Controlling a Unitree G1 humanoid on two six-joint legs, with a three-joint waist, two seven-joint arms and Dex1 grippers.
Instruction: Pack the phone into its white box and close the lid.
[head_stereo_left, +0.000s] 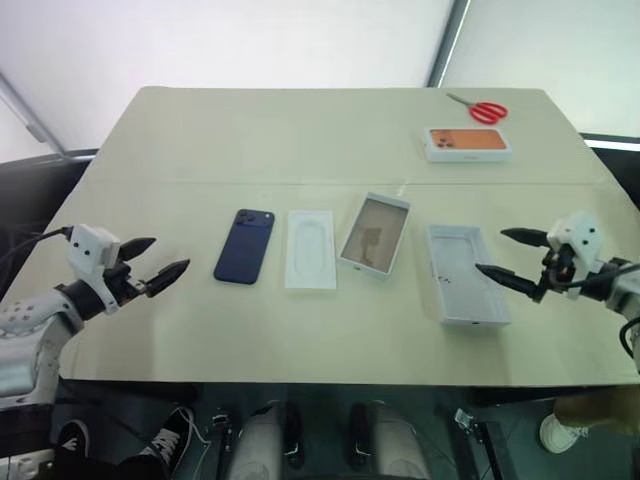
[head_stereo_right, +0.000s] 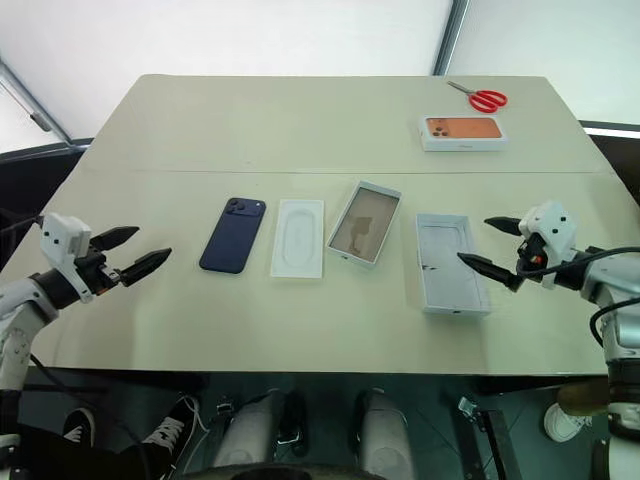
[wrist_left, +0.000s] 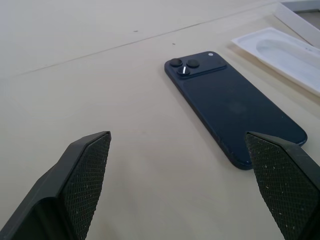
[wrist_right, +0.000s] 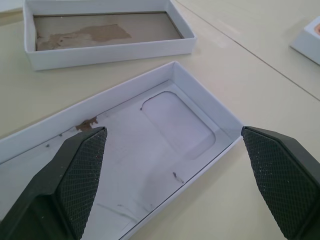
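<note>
Spanning the scene, a beige rectangular table (head_stereo_left: 200, 340) holds a shallow white cardboard box (head_stereo_left: 466, 274) at centre and its upturned white cardboard lid (head_stereo_left: 375, 234) at 3 o'clock. At 9 o'clock lies the slim navy-blue phone (head_stereo_left: 245, 245), a flat white insert (head_stereo_left: 310, 249) beside it. Both the left gripper (head_stereo_left: 153, 261) and the right gripper (head_stereo_left: 511, 257) hover spread wide, grasping nothing.

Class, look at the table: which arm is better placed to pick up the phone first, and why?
Probably the left. The left claw hangs open just beside the phone, with nothing between. The right claw hangs open at the far side, over the white lid.
</note>
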